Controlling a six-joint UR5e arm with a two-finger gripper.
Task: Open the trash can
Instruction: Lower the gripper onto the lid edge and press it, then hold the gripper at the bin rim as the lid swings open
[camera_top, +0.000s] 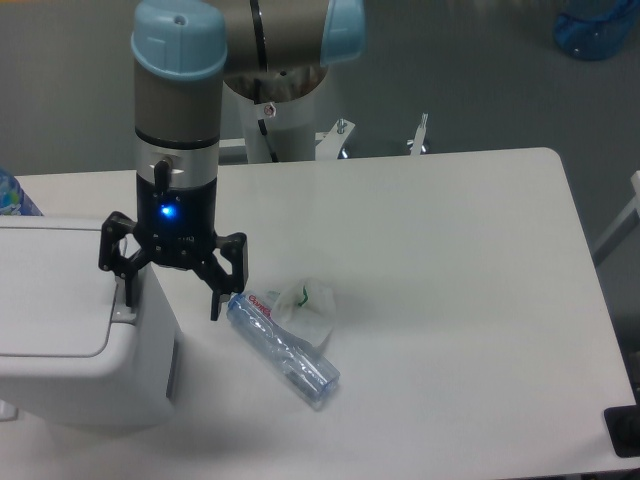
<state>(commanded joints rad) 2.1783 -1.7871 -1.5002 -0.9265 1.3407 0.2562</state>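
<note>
Spread wide at the frame's left, the claw (170, 285) straddles the trash can (80, 325) edge; pressing squarely on the tab should release its lid.

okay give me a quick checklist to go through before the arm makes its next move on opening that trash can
1. Gripper open: ok, fingers spread wide.
2. Gripper empty: ok, nothing held between the fingers.
3. One finger over the right edge of the trash can, near the tab: ok, though whether it touches cannot be told.
4. Lid still shut: ok, lies flat, so the opening step is not yet done.
5. Other finger clear of the crushed bottle: cannot tell, its tip hangs very near the cap end.
6. Table space to the right for pulling away: ok.
</note>
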